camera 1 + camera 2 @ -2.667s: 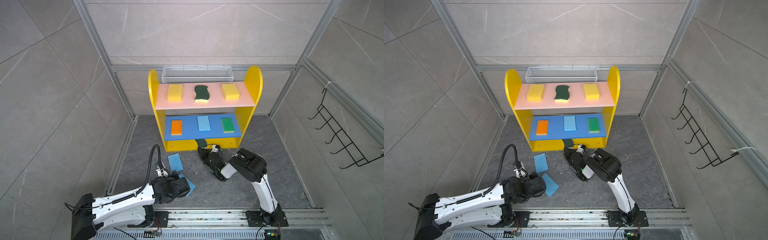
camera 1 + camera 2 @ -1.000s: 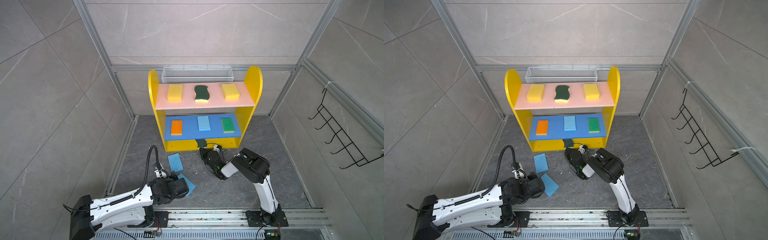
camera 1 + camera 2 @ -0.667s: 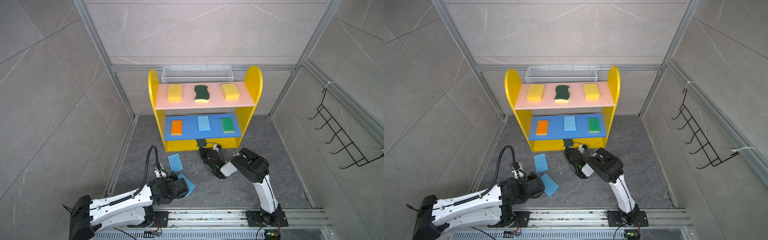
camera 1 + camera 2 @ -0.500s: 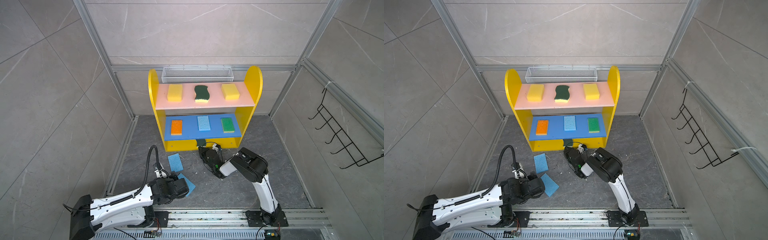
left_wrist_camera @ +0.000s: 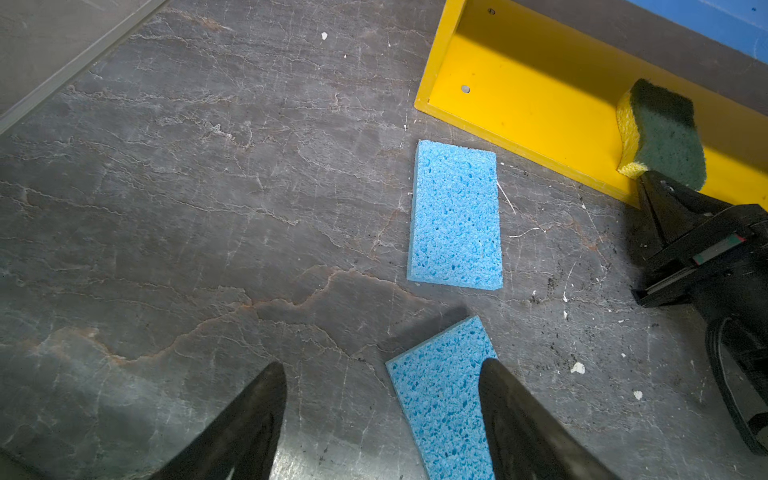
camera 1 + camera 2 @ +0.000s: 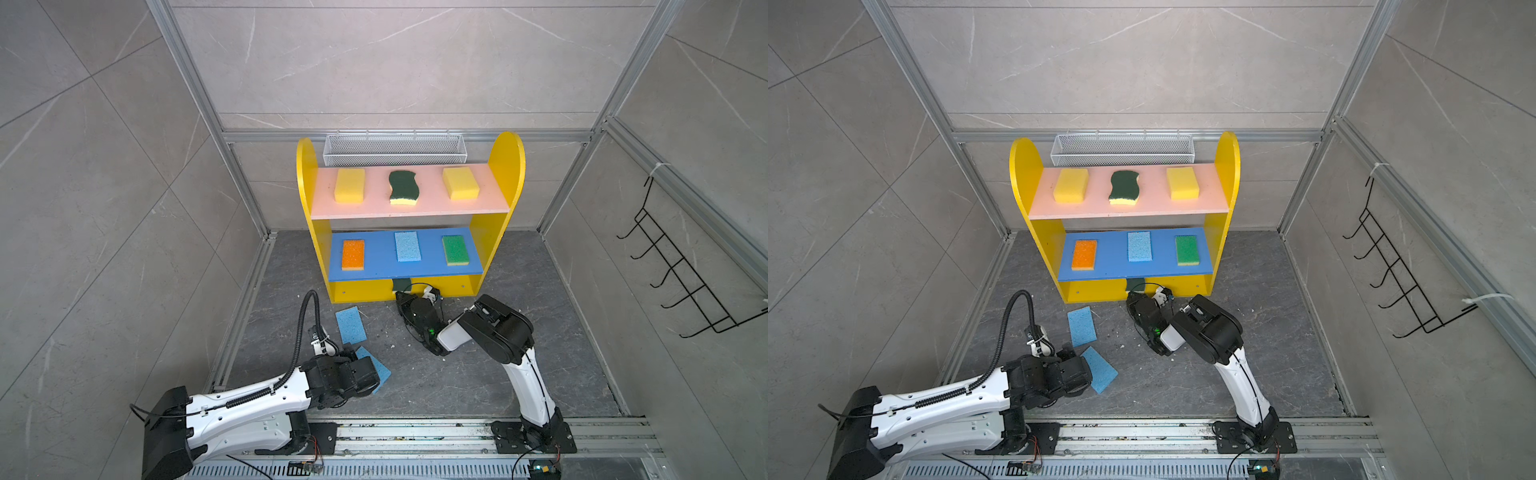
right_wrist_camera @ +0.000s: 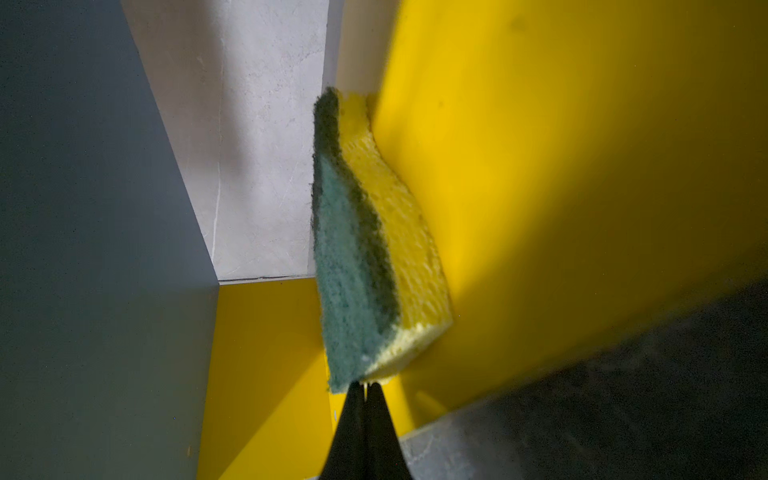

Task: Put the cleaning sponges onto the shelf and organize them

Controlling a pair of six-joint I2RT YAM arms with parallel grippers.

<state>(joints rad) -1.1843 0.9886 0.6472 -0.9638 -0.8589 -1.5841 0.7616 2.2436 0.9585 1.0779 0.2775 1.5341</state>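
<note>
Scourer [image 7: 365, 249] lay on the yellow base of the shelf [image 5: 519, 83], its near end touching the closed right gripper [image 7: 365, 387]. Left gripper [image 5: 382, 365] hung open above a blue sponge [image 5: 440, 399] on the floor [image 5: 208, 208].

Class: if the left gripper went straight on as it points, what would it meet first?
Probably the nearer light blue sponge, just ahead of the open left gripper; the floor may come first, as depth is unclear.

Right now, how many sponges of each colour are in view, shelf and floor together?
Light blue sponges: 3
Yellow sponges: 2
Orange sponge: 1
Bright green sponge: 1
Dark green scourers: 2
Total: 9
</note>
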